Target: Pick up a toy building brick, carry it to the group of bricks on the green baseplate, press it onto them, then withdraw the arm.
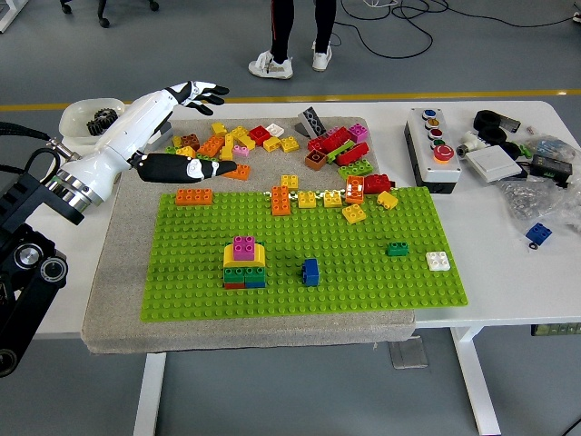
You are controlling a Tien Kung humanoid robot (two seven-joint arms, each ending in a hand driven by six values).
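The robot's left hand (177, 127) is up over the far left part of the table (508, 272). Its fingers (204, 89) are spread wide and the black thumb (186, 168) sticks out to the right. It holds nothing.

Right by the hand lies a pile of loose bricks (238, 142), orange, yellow, red and green, on the grey mat (113, 300). The pile sits between the fingers and the thumb and spreads on to the right. I cannot tell if the hand touches any of them.

An orange brick (194, 196) sits on the far left edge of the green baseplate (363, 286), just near of the thumb.

The group of bricks (244, 263) stands on the baseplate, nearer to me and a bit to the right of the hand, well apart from it. It has a pink brick on top, then yellow, then green.

A blue brick (310, 272) stands just right of the group. A small green brick (397, 248) and a white brick (438, 261) lie further right.

Behind the arm there is a white bowl (77, 116) with dark gears in it. On the far right side of the table sits a button box (434, 150).

A person's legs and white shoes (270, 66) show on the floor past the table.
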